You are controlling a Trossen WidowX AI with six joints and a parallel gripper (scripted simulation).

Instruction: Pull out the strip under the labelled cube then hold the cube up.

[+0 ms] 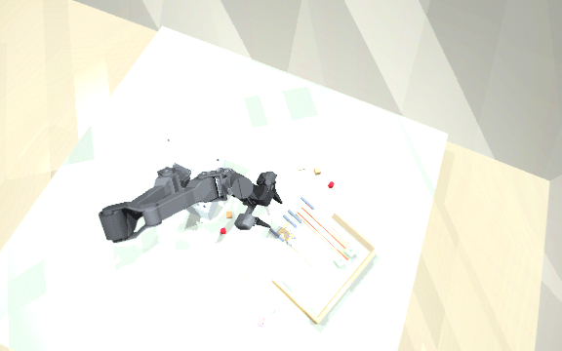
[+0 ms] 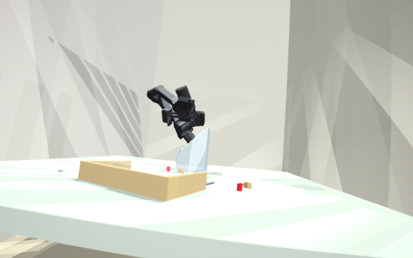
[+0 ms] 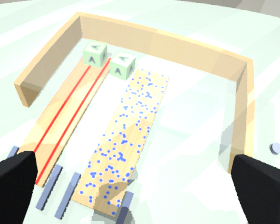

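The gripper [image 1: 275, 214] [image 2: 183, 112] [image 3: 136, 165] has its two dark fingers spread wide apart with nothing between them; in the wrist view they enter at the lower left and lower right corners. Two pale green cubes marked with the letter A lie near the upper left of that frame, inside the corner of a wooden three-sided frame [image 1: 345, 286] [image 2: 120, 180] [image 3: 161, 41]. The left cube [image 1: 350, 251] [image 3: 95, 54] is at the far end of a strip with two red lines [image 1: 322, 234] [image 3: 66, 117], which slants down to the lower left. The right cube [image 1: 341, 261] [image 3: 122, 65] is just beside it, between that strip's far end and the top of a blue-dotted strip [image 1: 285, 234] [image 3: 126, 145]; what lies beneath this cube I cannot tell. The dotted strip runs from upper centre to lower centre. Slim blue bars [image 1: 295, 216] [image 3: 49, 187] line up near the strips' lower ends. In the top view the arm [image 1: 174, 202] reaches from the left towards the centre, and the wooden frame lies at lower right of centre. A red piece [image 1: 331, 184] [image 2: 239, 187] and a tan block [image 1: 317, 171] [image 2: 247, 185] are near each other, right of centre in the exterior view, outside the wooden frame. Behind the frame, a pale upright panel [image 2: 193, 155] stands near the centre.
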